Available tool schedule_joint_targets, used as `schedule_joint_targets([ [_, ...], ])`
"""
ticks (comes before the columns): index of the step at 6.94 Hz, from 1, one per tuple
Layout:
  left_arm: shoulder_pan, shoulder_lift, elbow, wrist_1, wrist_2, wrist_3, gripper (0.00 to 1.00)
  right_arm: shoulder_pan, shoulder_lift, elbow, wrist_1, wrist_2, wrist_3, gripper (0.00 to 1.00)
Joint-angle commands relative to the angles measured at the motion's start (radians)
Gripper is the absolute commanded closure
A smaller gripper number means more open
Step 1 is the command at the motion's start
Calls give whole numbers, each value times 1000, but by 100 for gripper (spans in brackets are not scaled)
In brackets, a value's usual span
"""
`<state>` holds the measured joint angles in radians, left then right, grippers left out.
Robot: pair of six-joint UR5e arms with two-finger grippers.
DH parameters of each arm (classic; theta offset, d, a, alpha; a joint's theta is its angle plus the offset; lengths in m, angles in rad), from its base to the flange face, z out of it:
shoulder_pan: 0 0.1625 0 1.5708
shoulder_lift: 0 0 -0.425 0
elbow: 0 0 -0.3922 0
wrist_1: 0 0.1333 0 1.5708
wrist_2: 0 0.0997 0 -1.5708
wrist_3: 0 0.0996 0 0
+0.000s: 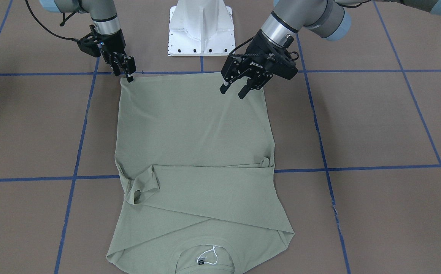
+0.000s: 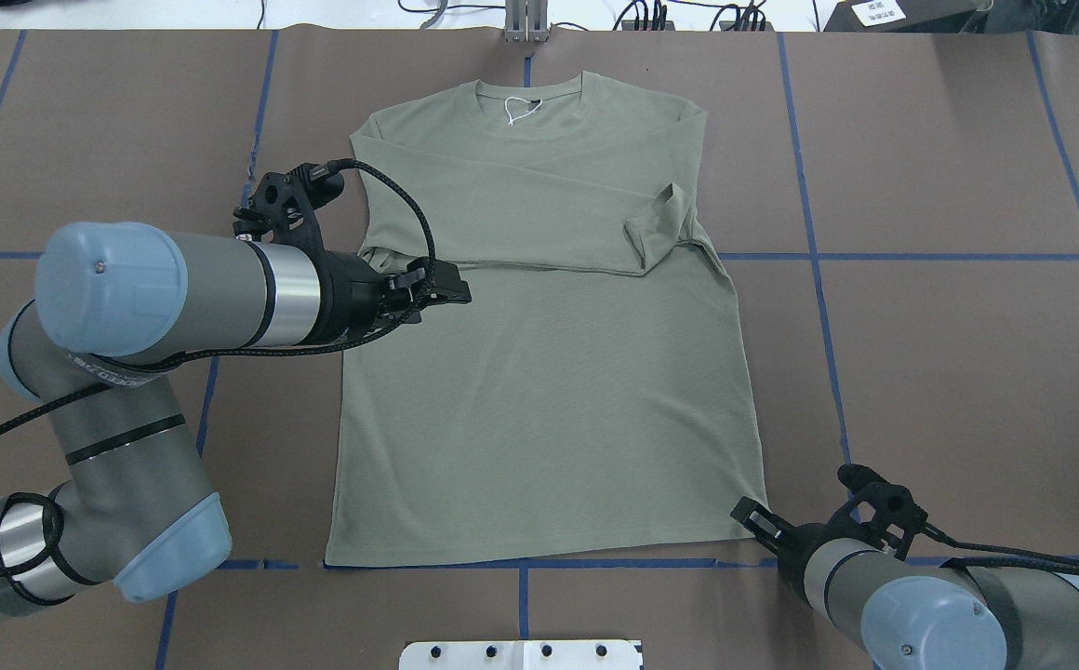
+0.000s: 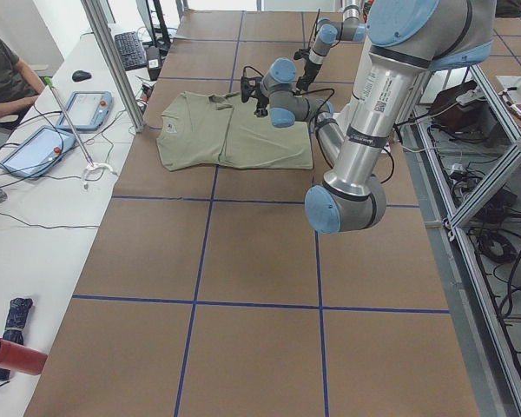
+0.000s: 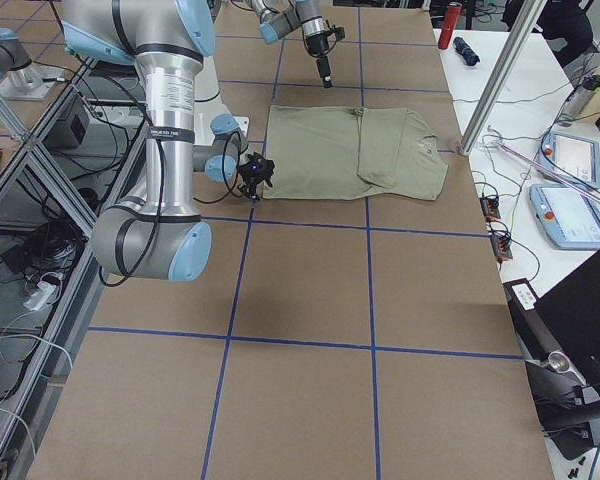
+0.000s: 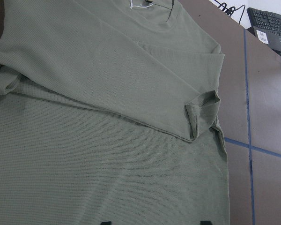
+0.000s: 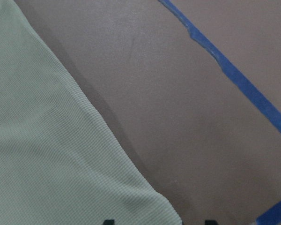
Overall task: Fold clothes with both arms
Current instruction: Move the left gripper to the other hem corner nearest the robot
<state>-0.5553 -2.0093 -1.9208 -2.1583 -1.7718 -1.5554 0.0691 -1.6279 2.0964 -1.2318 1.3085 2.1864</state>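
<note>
The brown bench point(image 2: 921, 372) carries the green shirt point(image 2: 549, 372), spread flat in the middle. The shirt's hem is the end nearest my arms and its collar is the far end. Both long sleeves are folded in across the chest. One cuff point(image 1: 140, 190) lies just inside the shirt's edge on my right, and the other cuff point(image 1: 266, 161) reaches the edge on my left.

My left arm point(image 2: 177, 298) reaches in over the shirt's left edge. My right arm point(image 2: 930, 614) comes in low, just off the hem's right corner.

My left claw point(image 1: 232, 92) hangs above the shirt's left half, clear of the cloth. Its two fingers are spread wide and hold nothing. My right claw point(image 1: 130, 78) sits down at the hem's right corner. Its wrist camera shows the fingertips set apart with the corner of cloth lying between them, not pinched. I cannot tell whether they touch the fabric.

Inside the collar sits a small black label point(image 1: 200, 261), with a white string point(image 1: 213, 254) looped just beside it.
</note>
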Motion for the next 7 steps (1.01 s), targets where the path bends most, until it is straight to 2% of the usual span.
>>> schedule_joint_targets([
  [1,0,9,-12,0,0,0,30,3,-1,1,0,0,0,34],
  [5,-2,10,-12,0,0,0,30,5,-1,-7,0,0,0,34],
  [6,-2,14,-17,0,0,0,30,3,0,-7,0,0,1,42],
  [7,-2,33,-35,0,0,0,30,5,0,-7,0,-2,3,64],
])
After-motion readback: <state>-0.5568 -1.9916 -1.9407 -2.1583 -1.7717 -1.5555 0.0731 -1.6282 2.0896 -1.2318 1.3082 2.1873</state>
